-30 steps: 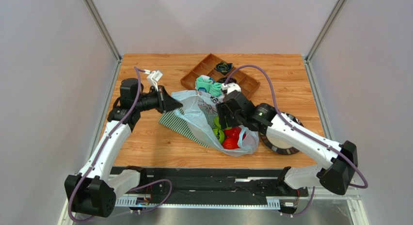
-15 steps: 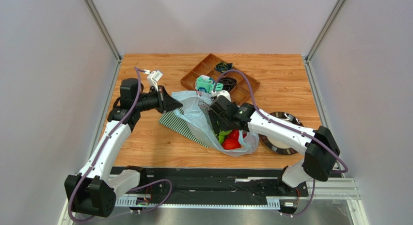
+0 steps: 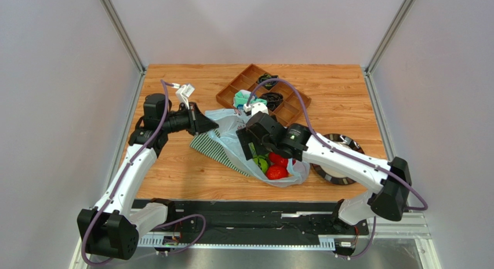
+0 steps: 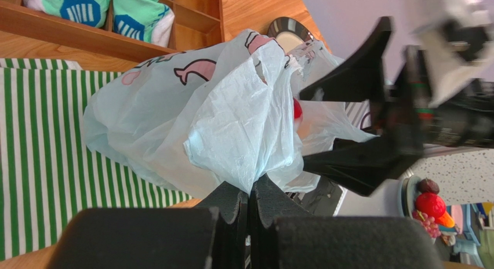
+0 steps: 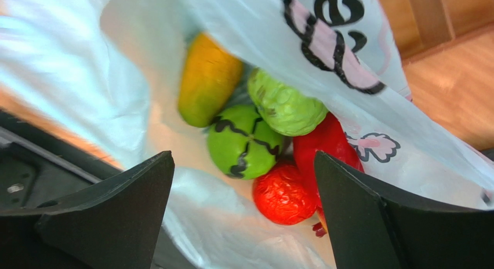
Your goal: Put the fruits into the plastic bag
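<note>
At the middle of the table (image 3: 174, 170), hovering over the open mouth of the plastic bag (image 3: 232, 130) with the right end effector (image 5: 243, 156), fingers spread wide and gripping nothing. Looking straight down the opening and finding the fruits (image 5: 255, 141) bunched at the bag's near end: a yellow-orange one, a green striped one, a green bumpy one and red ones, all touching in a heap. Pinching a gathered fold of the bag's rim with the left end effector (image 4: 250, 191), pads pressed together on the film, holding that edge up above the striped cloth (image 4: 35, 135). Judging the job close to done, seeing no loose fruit on the table. Doing this part well probably means holding the lifted rim steady and high, backing the right wrist out along the line of the opening, and staying off the thin film to avoid dragging the bag or tipping the heap. Reaching forward up the left side with the left arm, elbow bent, wrist turned inward. Stretching the right arm across from its base, forearm slanting left, wrist tipped down over the bag.
</note>
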Controlling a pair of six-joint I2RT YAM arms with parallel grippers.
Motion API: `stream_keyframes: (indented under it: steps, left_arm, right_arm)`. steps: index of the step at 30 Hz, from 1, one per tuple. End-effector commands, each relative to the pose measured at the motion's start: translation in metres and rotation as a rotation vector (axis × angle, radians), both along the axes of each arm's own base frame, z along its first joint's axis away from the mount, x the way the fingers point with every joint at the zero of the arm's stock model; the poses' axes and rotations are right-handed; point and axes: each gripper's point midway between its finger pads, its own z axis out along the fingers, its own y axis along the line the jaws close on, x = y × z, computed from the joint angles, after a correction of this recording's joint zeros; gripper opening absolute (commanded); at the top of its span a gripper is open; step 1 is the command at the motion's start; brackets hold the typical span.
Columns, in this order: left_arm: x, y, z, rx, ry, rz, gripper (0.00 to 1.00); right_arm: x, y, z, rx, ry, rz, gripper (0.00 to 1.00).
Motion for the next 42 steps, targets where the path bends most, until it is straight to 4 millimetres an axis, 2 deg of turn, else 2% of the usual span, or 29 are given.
stream_keyframes:
  steps: [1,2,4,5,7,9,10,12,14,15,16,19,23,28,30,31,32,33,34,36,37,39,40,42]
  left_arm:
    - [0.005,0.004,0.004,0.019,-0.038,0.02,0.0]
    - [0.006,0.005,0.004,0.028,-0.041,0.033,0.0]
    - [0.007,0.007,0.002,0.037,-0.034,0.041,0.0]
    - [0.006,0.006,0.003,0.037,-0.036,0.039,0.0]
    - [0.007,0.006,0.001,0.038,-0.03,0.039,0.0]
    - [0.008,0.007,0.001,0.037,-0.029,0.043,0.0]
    - [0.008,0.007,0.001,0.036,-0.026,0.042,0.0]
    - [0.008,0.007,-0.001,0.041,-0.022,0.047,0.0]
    - [0.008,0.007,-0.001,0.04,-0.018,0.049,0.0]
    - [0.009,0.007,-0.001,0.04,-0.016,0.049,0.0]
    - [0.009,0.007,-0.001,0.041,-0.018,0.051,0.0]
    - [0.009,0.008,-0.002,0.043,-0.018,0.054,0.0]
    - [0.009,0.008,-0.003,0.045,-0.014,0.055,0.0]
    - [0.01,0.008,-0.004,0.048,-0.013,0.054,0.0]
    - [0.01,0.008,-0.004,0.05,-0.01,0.052,0.0]
    - [0.01,0.008,-0.004,0.049,-0.013,0.05,0.0]
    - [0.011,0.007,-0.004,0.049,-0.013,0.049,0.0]
    - [0.012,0.007,-0.005,0.046,-0.01,0.045,0.0]
    - [0.013,0.006,-0.001,0.041,-0.015,0.042,0.0]
    - [0.015,0.004,0.004,0.031,-0.008,0.042,0.0]
    - [0.016,0.002,0.019,0.013,-0.029,0.031,0.0]
    - [0.012,-0.002,0.043,-0.025,-0.048,0.023,0.0]
    - [0.009,-0.006,0.068,-0.044,-0.094,0.009,0.0]
    - [-0.002,-0.01,0.096,-0.068,-0.118,-0.007,0.0]
  right_arm:
    - [-0.006,0.004,0.084,0.161,-0.152,0.011,0.96]
    - [-0.011,-0.002,0.1,0.207,-0.173,0.007,0.95]
    - [-0.016,-0.011,0.115,0.265,-0.188,-0.011,0.94]
    - [-0.023,-0.02,0.131,0.326,-0.206,-0.021,0.93]
    - [-0.03,-0.03,0.13,0.352,-0.199,-0.033,0.91]
    - [-0.041,-0.048,0.14,0.409,-0.201,-0.059,0.89]
    - [-0.045,-0.054,0.131,0.402,-0.189,-0.065,0.89]
    - [-0.055,-0.07,0.13,0.428,-0.177,-0.087,0.88]
    - [-0.062,-0.079,0.11,0.406,-0.139,-0.101,0.86]
    - [-0.067,-0.085,0.109,0.42,-0.133,-0.099,0.85]
    - [-0.071,-0.087,0.096,0.401,-0.109,-0.096,0.85]
    - [-0.079,-0.089,0.082,0.406,-0.067,-0.09,0.83]
    - [-0.082,-0.088,0.071,0.394,-0.048,-0.086,0.81]
    - [-0.075,-0.084,0.056,0.356,-0.058,-0.085,0.78]
    - [-0.072,-0.081,0.052,0.343,-0.065,-0.08,0.65]
    - [-0.068,-0.078,0.055,0.35,-0.079,-0.081,0.55]
    - [-0.063,-0.08,0.057,0.345,-0.102,-0.101,0.26]
    - [-0.059,-0.079,0.067,0.358,-0.128,-0.109,0.11]
    - [-0.055,-0.081,0.075,0.364,-0.157,-0.118,0.01]
    - [-0.043,-0.089,0.099,0.34,-0.25,-0.12,0.0]
    - [-0.037,-0.093,0.13,0.371,-0.306,-0.125,0.0]
    - [-0.025,-0.103,0.159,0.329,-0.394,-0.125,0.0]
    - [-0.021,-0.113,0.196,0.362,-0.454,-0.144,0.0]
    - [-0.013,-0.122,0.224,0.319,-0.535,-0.145,0.0]
